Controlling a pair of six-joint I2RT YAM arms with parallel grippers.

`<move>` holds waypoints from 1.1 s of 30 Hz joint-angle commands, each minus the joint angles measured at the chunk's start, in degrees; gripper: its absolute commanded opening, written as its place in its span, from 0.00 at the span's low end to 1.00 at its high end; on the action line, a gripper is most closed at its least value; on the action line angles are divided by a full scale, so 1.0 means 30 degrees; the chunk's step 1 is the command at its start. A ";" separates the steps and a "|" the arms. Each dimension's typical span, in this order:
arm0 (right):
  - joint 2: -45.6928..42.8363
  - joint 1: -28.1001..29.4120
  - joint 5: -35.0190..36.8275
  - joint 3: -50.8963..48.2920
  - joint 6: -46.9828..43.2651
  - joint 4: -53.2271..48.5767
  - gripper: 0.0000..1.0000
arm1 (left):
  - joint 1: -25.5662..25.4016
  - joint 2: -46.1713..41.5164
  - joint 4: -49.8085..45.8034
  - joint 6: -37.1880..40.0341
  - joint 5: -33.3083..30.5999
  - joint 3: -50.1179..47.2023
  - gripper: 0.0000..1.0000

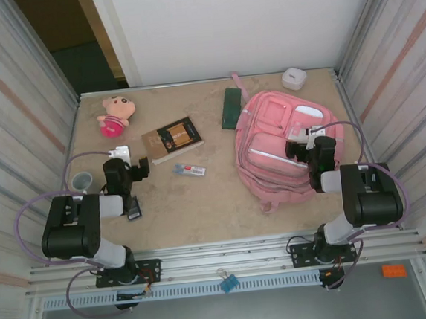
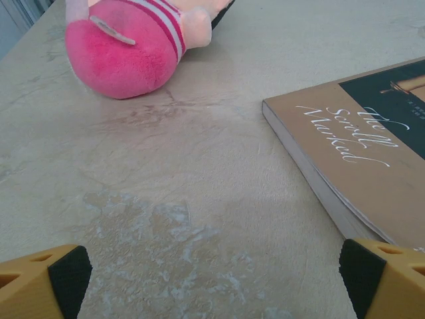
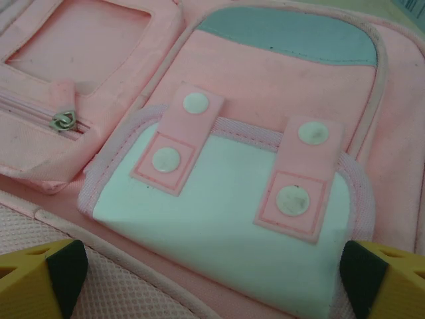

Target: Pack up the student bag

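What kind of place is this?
Likely a robot test cell: left arm and right arm bolted to a table, ribbed metal panels on both sides, a pink backpack laid out.

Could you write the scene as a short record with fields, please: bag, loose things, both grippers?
bag: student bag lies flat, front pockets up, on the table's right half
loose things: plush doll, book, dark green case, all outside the bag
left gripper: open, over bare table near the book
right gripper: open, over the bag's snap pocket
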 commanded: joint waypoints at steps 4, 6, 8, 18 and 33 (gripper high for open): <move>0.0360 -0.0069 -0.0472 0.0588 0.0625 0.0485 0.99 | -0.0169 0.0174 0.1048 0.0552 -0.0493 0.0571 0.99; 0.0362 -0.0093 -0.0465 0.0577 0.0637 0.0485 0.99 | -0.0174 0.0174 0.1044 0.0562 -0.0507 0.0583 0.99; 0.0354 -0.0071 -0.0456 0.0595 0.0636 0.0485 0.99 | -0.0176 0.0183 0.1067 0.0545 -0.0505 0.0568 0.99; 0.0344 -0.0080 -0.0456 0.0577 0.0610 0.0485 0.99 | -0.0140 0.0193 0.1041 0.0562 -0.0457 0.0570 0.99; -0.1078 -0.0091 -0.0325 0.1344 0.0690 -0.1847 0.99 | -0.0434 -0.0619 0.0645 0.0666 -0.0961 0.0466 0.99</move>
